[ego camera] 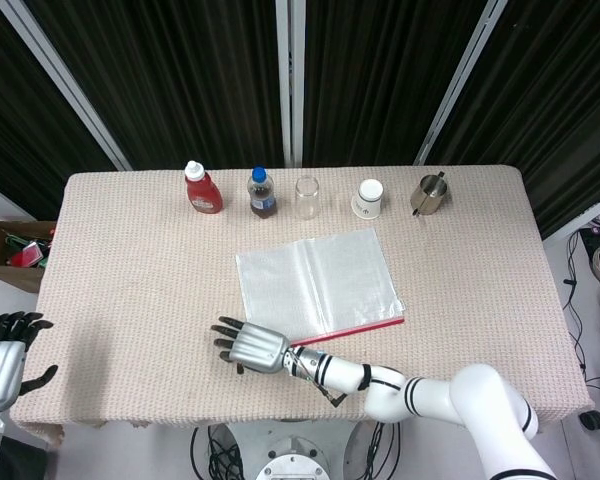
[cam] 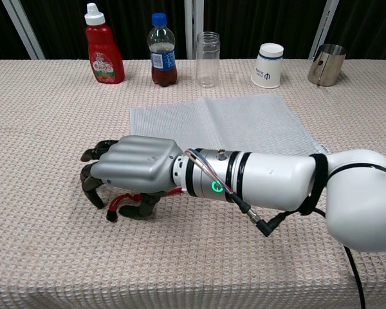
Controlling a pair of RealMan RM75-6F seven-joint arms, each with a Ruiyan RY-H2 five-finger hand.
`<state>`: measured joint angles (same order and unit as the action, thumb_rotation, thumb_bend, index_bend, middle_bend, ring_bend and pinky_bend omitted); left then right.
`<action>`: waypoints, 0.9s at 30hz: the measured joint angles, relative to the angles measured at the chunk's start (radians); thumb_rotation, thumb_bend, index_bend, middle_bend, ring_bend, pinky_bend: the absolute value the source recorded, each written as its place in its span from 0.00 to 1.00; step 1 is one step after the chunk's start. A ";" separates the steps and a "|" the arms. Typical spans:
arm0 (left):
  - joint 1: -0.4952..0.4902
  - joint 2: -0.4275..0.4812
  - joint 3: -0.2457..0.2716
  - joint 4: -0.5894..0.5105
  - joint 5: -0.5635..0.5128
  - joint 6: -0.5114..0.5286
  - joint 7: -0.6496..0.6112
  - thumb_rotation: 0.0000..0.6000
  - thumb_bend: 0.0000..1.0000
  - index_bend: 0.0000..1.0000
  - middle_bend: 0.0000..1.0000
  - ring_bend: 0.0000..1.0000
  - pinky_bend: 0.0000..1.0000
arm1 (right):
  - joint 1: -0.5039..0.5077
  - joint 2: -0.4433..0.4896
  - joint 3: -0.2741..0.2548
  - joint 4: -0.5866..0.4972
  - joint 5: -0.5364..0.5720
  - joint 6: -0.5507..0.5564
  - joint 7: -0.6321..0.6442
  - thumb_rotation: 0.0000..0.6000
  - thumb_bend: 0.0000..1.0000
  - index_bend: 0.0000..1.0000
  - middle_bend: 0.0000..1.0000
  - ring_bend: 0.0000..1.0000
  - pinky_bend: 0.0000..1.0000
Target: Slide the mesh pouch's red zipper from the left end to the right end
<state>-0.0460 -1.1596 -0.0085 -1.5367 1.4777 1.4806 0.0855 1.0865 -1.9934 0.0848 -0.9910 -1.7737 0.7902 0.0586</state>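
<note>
The clear mesh pouch (ego camera: 315, 280) (cam: 231, 122) lies flat at the table's middle, its red zipper edge (ego camera: 365, 327) along the near side. At the zipper's left end a red pull cord (cam: 118, 205) with a black tip lies on the cloth. My right hand (ego camera: 248, 347) (cam: 132, 174) hovers palm down right over that cord, fingers spread and curled toward the table, thumb beside the cord. The forearm hides most of the zipper in the chest view. My left hand (ego camera: 2, 360) hangs off the table's left edge, fingers apart, holding nothing.
Along the back stand a ketchup bottle (ego camera: 202, 188) (cam: 103, 45), a cola bottle (ego camera: 263, 193) (cam: 161, 51), a clear jar (ego camera: 306, 197) (cam: 207, 59), a paper cup (ego camera: 369, 199) (cam: 269, 65) and a metal cup (ego camera: 429, 193) (cam: 328, 64). A cardboard box (ego camera: 10, 250) sits beyond the left edge.
</note>
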 measured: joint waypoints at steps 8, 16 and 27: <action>-0.005 0.000 -0.002 0.002 0.003 -0.005 -0.005 1.00 0.16 0.30 0.20 0.14 0.14 | 0.014 -0.020 -0.021 0.032 0.013 0.034 0.026 1.00 0.38 0.50 0.23 0.00 0.03; -0.005 -0.002 -0.001 0.002 0.002 -0.010 -0.005 1.00 0.16 0.30 0.20 0.14 0.14 | 0.024 -0.042 -0.030 0.056 0.025 0.054 0.039 1.00 0.43 0.62 0.28 0.00 0.01; -0.026 0.003 0.000 0.001 0.022 -0.034 -0.039 1.00 0.16 0.30 0.20 0.14 0.14 | 0.020 -0.054 -0.044 0.075 0.005 0.160 0.068 1.00 0.48 0.86 0.35 0.00 0.00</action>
<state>-0.0715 -1.1570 -0.0082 -1.5353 1.4995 1.4467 0.0462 1.1067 -2.0473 0.0403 -0.9163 -1.7686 0.9499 0.1264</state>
